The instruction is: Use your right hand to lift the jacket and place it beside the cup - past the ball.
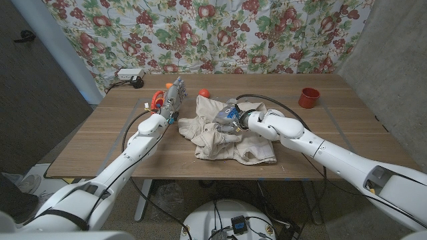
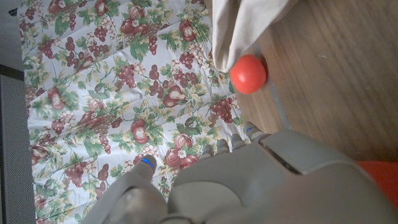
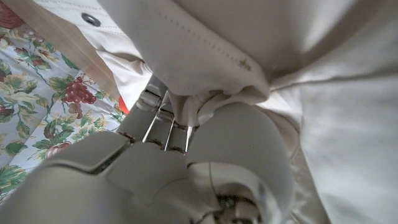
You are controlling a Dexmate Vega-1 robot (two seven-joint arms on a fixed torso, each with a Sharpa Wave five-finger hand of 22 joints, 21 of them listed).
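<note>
A cream jacket (image 1: 227, 139) lies crumpled in the middle of the wooden table (image 1: 100, 143). My right hand (image 1: 231, 120) is on its upper part, and in the right wrist view my right hand (image 3: 186, 168) has its fingers (image 3: 163, 118) closed around a bunched fold of the jacket (image 3: 298, 56). A small red-orange ball (image 1: 204, 93) sits just behind the jacket's far edge; the ball (image 2: 249, 73) touches the jacket's hem (image 2: 242, 25). The red cup (image 1: 308, 98) stands at the back right. My left hand (image 1: 172, 100) points level forward left of the jacket, holding nothing.
An orange object (image 1: 158, 99) lies beside my left hand. A white power strip (image 1: 130, 75) sits at the table's back left corner. A black cable (image 1: 267, 100) curves behind the jacket. A floral curtain (image 1: 220, 33) hangs behind the table.
</note>
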